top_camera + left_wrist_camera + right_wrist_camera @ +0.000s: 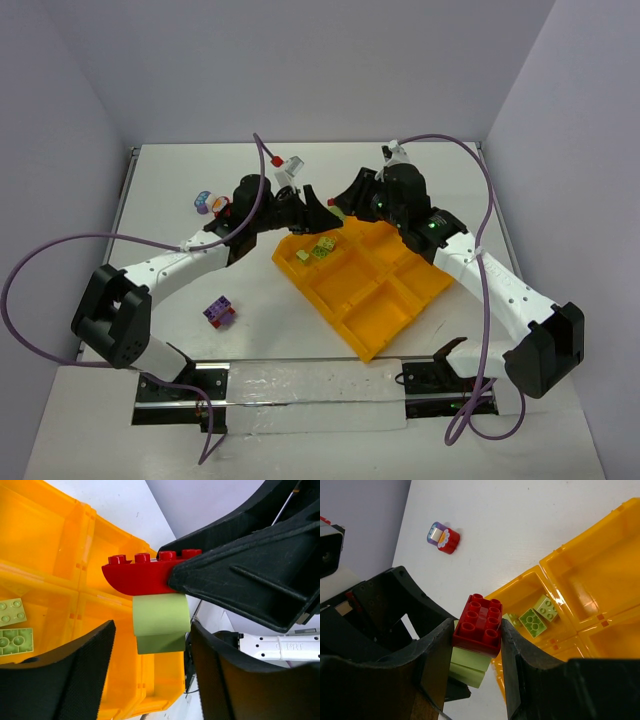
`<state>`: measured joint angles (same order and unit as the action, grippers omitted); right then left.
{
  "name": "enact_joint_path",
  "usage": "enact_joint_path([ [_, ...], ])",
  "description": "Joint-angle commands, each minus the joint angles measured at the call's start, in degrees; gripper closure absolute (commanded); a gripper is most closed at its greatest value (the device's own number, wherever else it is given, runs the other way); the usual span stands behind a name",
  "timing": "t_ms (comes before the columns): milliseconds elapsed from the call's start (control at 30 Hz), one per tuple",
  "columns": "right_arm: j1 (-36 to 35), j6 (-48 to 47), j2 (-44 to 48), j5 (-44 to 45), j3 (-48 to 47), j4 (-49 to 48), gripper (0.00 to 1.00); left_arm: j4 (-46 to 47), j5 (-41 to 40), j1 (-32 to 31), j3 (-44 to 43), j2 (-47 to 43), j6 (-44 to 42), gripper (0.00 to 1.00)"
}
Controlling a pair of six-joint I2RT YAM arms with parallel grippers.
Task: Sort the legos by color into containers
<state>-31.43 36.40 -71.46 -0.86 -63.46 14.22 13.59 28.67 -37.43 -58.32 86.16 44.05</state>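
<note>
My right gripper [476,630] is shut on a red brick [480,622] with a yellow-green brick [467,665] stuck under it. It holds them above the far corner of the orange-yellow tray [385,300]. My left gripper [152,635] is open, its fingers [75,680] on either side of the yellow-green brick [160,620]; a gap shows on one side. The red brick [140,572] sits above it. Both grippers meet in the top view, left [316,207] and right [336,205]. Yellow-green bricks [322,248] lie in one far compartment, also in the right wrist view [533,621].
A purple and red clump [219,311] lies on the table left of the tray. A purple and red piece [203,202] lies at the far left, also in the right wrist view [443,536]. The other tray compartments [590,580] show no bricks.
</note>
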Motion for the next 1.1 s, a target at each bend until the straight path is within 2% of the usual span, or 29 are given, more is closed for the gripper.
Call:
enact_joint_path([
  [0, -0.65, 0.16, 0.50, 0.78, -3.31, -1.83, 1.00, 3.02, -0.23, -0.51, -2.85, 0.71, 0.33, 0.37],
  [133, -0.73, 0.05, 0.57, 0.69, -3.22, -1.75, 1.00, 3.00, -0.42, -0.81, -2.38, 0.39, 0.32, 0.66],
  [200, -0.73, -0.13, 0.82, 0.71, -3.05, -1.85, 1.00, 2.74, -0.20, -0.89, -2.12, 0.21, 0.22, 0.92],
  [233, -0.73, -0.21, 0.90, 1.17, -3.02, -1.81, 1.00, 2.36, -0.21, -0.89, -2.01, 0.10, 0.03, 0.99],
  [533, -0.05, -0.23, 0.24, 5.05, -4.34, -0.58, 1.00, 2.03, -0.43, -0.89, 3.18, -3.42, -1.53, 1.00],
  [667, 0.35, -0.43, -0.14, 5.00, -4.98, -1.18, 1.00, -1.10, -2.09, -0.86, 4.09, -5.16, -3.47, 1.00],
  [733, 0.49, -0.62, 0.00, 5.25, -5.01, -0.96, 1.00, -5.17, -5.25, -0.80, 4.17, -6.29, -4.80, 1.00],
  [900, 1.21, -0.63, 1.59, 6.05, -3.33, -0.73, 1.00, -15.77, -20.43, -0.77, 3.99, -6.51, -7.62, 1.00],
  [1067, 1.88, -0.83, 2.38, 5.52, -2.77, -0.90, 1.00, -17.57, -23.23, -0.63, 2.99, -3.57, -5.25, 1.00],
])
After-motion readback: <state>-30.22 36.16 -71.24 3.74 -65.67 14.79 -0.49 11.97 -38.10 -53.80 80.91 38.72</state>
